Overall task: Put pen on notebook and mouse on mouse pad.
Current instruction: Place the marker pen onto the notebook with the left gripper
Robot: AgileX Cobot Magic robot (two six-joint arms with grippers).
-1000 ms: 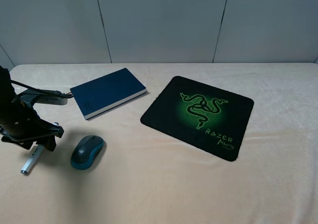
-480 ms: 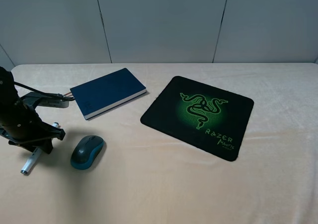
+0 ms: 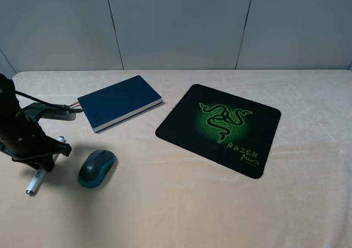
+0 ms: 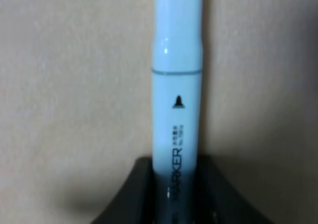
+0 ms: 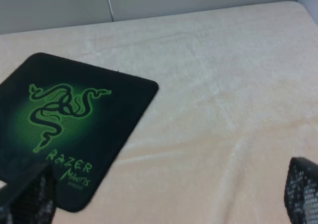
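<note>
Overhead: left hand (image 3: 42, 166) low over pen (image 3: 33, 185) near left edge of tabletop (image 3: 181, 204); pen's grey end pokes out beneath it. Mouse (image 3: 97, 167) just right of pen, on bare cloth. Notebook (image 3: 119, 102) farther back, closed. Pad (image 3: 220, 128) at centre.

Left wrist: pen (image 4: 176, 85) lies flat, barrel running into dark notch of left hand (image 4: 176, 199); grasped or merely straddled, cannot tell.

Right wrist: right hand (image 5: 166, 199) released, fingers (image 5: 27, 196) wide apart, above cloth near pad's (image 5: 69, 129) lettered corner.

mouse (image 3: 97, 168) near pen (image 3: 34, 182), open gap between notebook (image 3: 119, 102) and mouse pad (image 3: 220, 128), both tops bare
</note>
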